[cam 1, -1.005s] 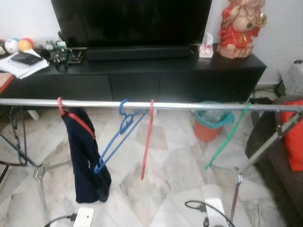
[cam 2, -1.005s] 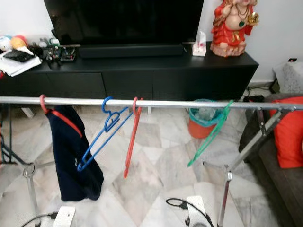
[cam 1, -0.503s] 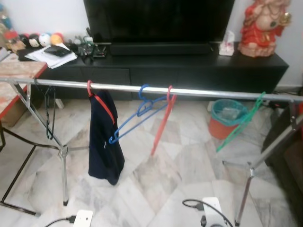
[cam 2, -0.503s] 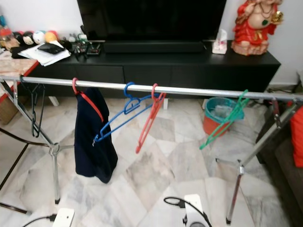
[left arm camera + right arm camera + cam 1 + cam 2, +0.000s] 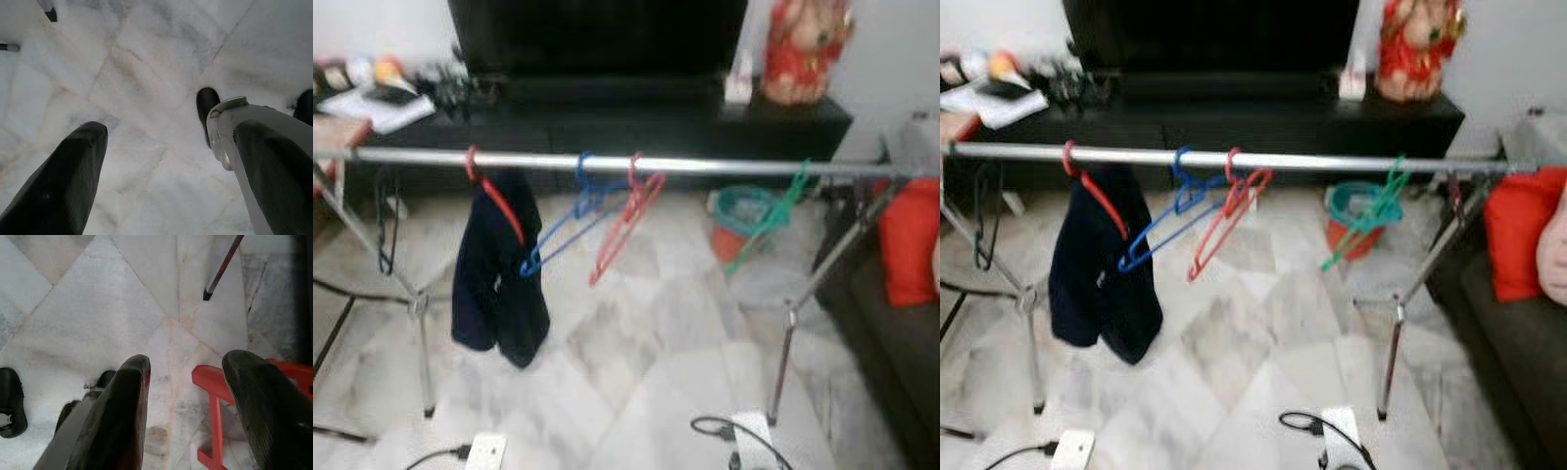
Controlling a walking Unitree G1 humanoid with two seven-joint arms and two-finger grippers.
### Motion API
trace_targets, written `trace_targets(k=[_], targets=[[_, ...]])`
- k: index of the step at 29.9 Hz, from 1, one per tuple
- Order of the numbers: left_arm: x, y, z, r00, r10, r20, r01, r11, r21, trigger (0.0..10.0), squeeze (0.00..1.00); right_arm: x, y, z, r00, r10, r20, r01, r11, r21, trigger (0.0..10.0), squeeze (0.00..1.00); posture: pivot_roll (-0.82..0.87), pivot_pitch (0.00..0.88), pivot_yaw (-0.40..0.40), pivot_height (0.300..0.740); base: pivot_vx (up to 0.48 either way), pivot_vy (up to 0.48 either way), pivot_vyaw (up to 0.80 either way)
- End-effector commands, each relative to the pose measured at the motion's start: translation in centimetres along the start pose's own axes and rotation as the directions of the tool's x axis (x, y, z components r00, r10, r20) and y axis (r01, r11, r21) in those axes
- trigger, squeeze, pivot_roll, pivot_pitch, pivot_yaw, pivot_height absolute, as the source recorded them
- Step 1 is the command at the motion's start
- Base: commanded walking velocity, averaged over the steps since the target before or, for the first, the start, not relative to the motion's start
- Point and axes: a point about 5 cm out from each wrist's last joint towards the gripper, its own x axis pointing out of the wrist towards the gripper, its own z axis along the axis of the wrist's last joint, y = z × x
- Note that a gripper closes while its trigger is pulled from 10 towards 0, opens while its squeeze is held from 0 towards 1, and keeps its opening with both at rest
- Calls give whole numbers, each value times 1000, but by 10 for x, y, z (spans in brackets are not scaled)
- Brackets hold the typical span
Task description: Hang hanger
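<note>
A silver clothes rail (image 5: 705, 164) runs across the room at chest height. On it hang a red hanger with a dark garment (image 5: 494, 284), a blue hanger (image 5: 558, 230), a bare red hanger (image 5: 622, 223) and a green hanger (image 5: 769, 217). My left gripper (image 5: 166, 132) hangs open over the marble floor. My right gripper (image 5: 188, 360) is also open above the floor. A red plastic object (image 5: 212, 404) shows between its fingers and runs behind one fingertip (image 5: 244, 377); I cannot tell if it touches.
A black TV cabinet (image 5: 636, 122) with a red statue (image 5: 798, 54) stands behind the rail. An orange-and-teal bin (image 5: 744, 225) sits beyond it. A dark sofa with a red cushion (image 5: 1513, 235) and a pink one is at the right. My own white arms with cables show above the floor.
The whole picture has shifted and blurred, so the camera moved. The rack's right leg and the sofa now show more. The hangers sit in the same order on the rail.
</note>
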Motion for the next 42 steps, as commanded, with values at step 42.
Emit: trace_targets(k=[42], targets=[[-1,1,-11,999,22,-39,-22,1000,20,10000,0,0,-1,-4,1000,-1,-24,1,1000,14,10000,0,4,0,13,740,-56,0,-262]])
